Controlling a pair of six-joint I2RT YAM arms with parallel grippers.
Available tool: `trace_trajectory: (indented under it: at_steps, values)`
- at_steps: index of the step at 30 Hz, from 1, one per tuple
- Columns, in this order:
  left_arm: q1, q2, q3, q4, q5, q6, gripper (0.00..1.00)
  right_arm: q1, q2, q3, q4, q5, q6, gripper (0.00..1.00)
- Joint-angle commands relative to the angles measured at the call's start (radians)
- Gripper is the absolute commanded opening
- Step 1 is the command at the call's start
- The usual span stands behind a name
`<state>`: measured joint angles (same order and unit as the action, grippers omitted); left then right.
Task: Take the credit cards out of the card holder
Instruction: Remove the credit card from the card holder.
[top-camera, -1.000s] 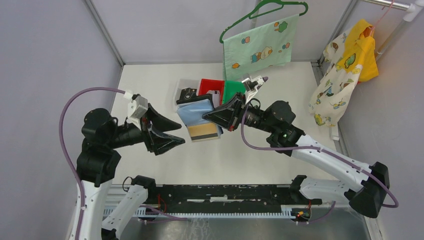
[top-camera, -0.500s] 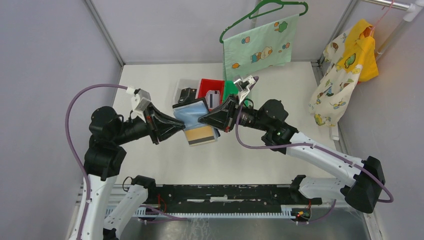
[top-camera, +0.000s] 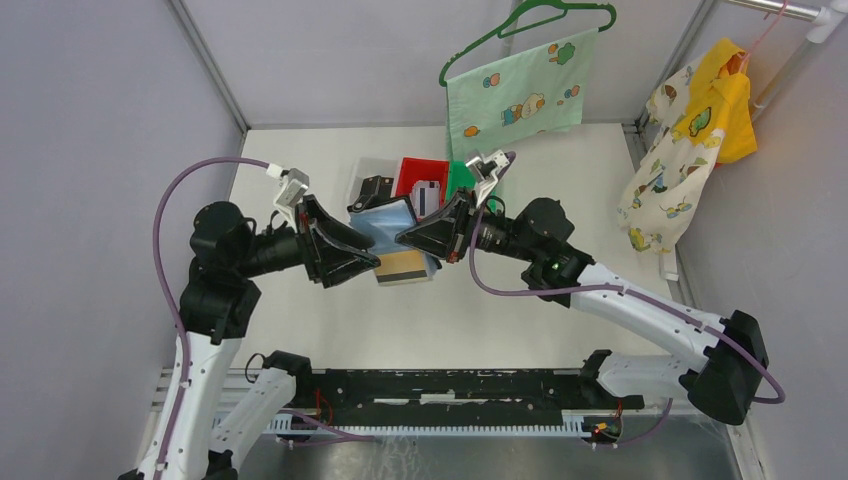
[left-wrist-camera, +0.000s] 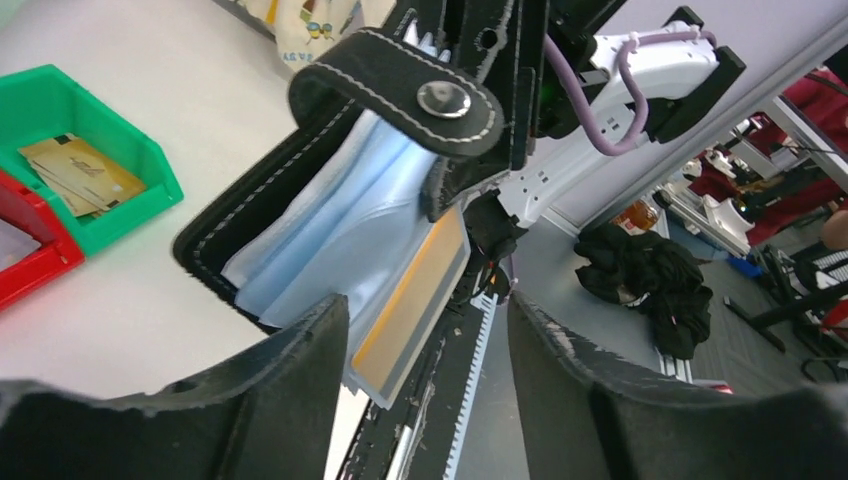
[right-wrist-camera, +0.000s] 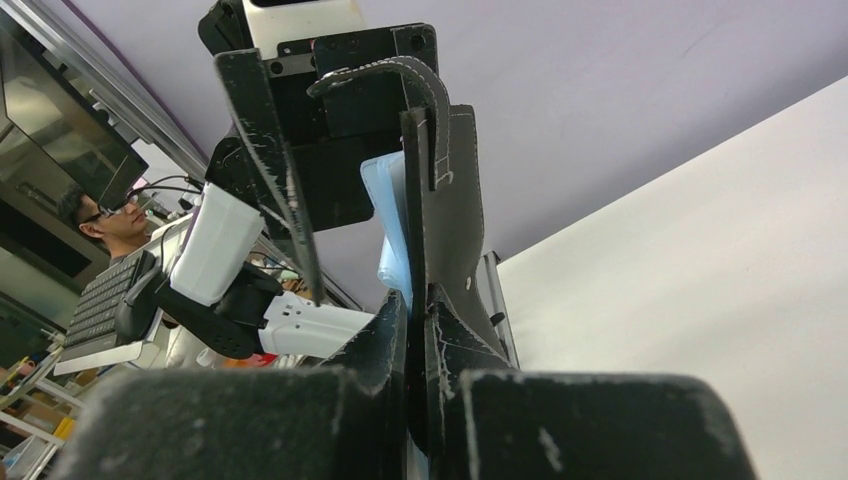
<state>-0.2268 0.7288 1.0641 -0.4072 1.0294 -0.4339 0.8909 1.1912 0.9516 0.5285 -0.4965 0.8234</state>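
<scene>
Card holder (left-wrist-camera: 322, 222) | in right fingers (right-wrist-camera: 462, 345) | gold card (left-wrist-camera: 416, 296) between left fingers (left-wrist-camera: 285, 385)

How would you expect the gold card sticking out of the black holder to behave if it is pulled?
The card looks flat and straight-edged, so probably stiff, not floppy. Its smooth face may slip in a pinch. The holder is clamped only by the right gripper, so it might flex when tugged.
</scene>
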Motion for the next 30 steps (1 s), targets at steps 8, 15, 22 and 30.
trace_trajectory:
  at_steps: [8,15,22,30]
  values:
    - [-0.001,-0.037,0.071,-0.168,-0.332,0.239,0.7,0.009,-0.047,0.057,0.077,-0.015,-0.017,0.04]
    - [-0.002,-0.024,0.044,-0.161,-0.285,0.188,0.69,0.01,-0.019,0.049,0.132,-0.032,0.035,0.01]
    - [-0.002,-0.057,-0.016,0.045,0.018,0.023,0.59,0.016,-0.005,0.035,0.153,-0.035,0.056,0.06]
    - [-0.002,-0.048,-0.004,0.087,0.009,-0.021,0.11,0.02,0.009,0.017,0.138,-0.054,0.036,0.37]
